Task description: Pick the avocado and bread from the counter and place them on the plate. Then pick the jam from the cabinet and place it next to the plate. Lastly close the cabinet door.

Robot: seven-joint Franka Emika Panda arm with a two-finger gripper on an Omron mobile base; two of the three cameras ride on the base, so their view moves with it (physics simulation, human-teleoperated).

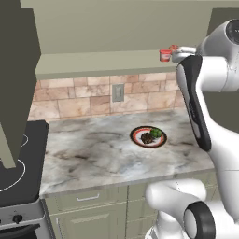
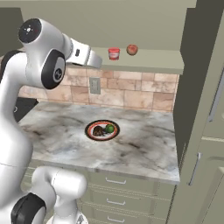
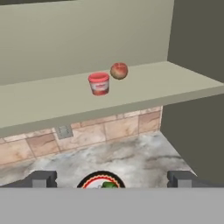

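The plate [image 1: 140, 131] lies on the counter [image 1: 88, 156] with the dark brown bread [image 1: 147, 138] and the green avocado [image 1: 157, 133] on it. The plate [image 2: 92, 126] holds the same two in the right base view. The red jam [image 3: 99, 83] stands on the cabinet [image 3: 65, 39] shelf, with a reddish ball [image 3: 119, 70] just behind it to the right. My gripper [image 3: 112, 179] is open with nothing between its fingers. It is raised to shelf height in front of the jam [image 2: 113, 53], a short way off. The cabinet door [image 1: 17, 70] stands open on the left.
A black stove [image 1: 14, 163] adjoins the counter's left end. A wall socket [image 1: 118, 92] sits in the tiled backsplash. A tall dark olive panel [image 2: 197, 78] closes off the right side of the cabinet and counter. Drawers [image 2: 118, 181] run below the worktop.
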